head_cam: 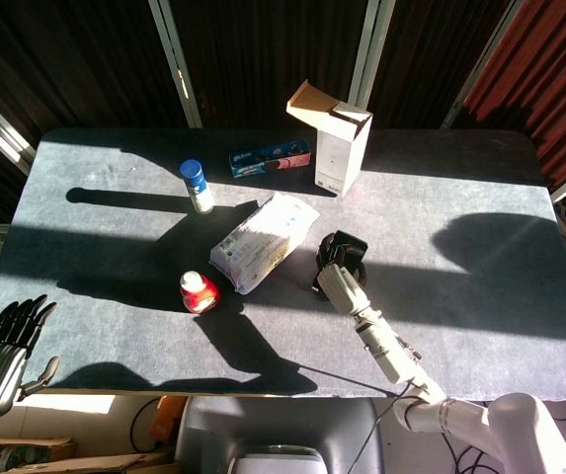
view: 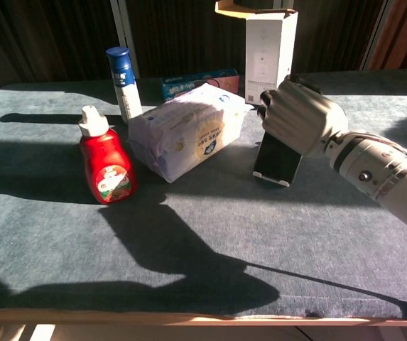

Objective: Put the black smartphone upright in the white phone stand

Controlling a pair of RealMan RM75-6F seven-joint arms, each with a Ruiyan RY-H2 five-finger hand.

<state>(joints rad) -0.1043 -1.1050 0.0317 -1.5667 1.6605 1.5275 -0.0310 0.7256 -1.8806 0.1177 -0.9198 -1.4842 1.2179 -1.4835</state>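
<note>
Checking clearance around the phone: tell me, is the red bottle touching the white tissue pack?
No. In the chest view the red bottle stands apart from the white tissue pack, with table cloth showing between them.

A red sauce bottle [view: 106, 164], a wipes pack [view: 187, 131], a blue-capped bottle [view: 123, 83], a blue box [head_cam: 270, 158] and an open white carton [view: 269, 44] stand on the grey tabletop [view: 210, 234].

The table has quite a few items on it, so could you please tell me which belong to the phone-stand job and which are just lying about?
Part of the job:
- black smartphone
- white phone stand, mostly hidden beneath the phone
- right hand, gripping the phone's top

Lying about:
- red bottle
- white soft pack
- blue-capped bottle
- open white box
- blue flat box
- left hand, off the table
</note>
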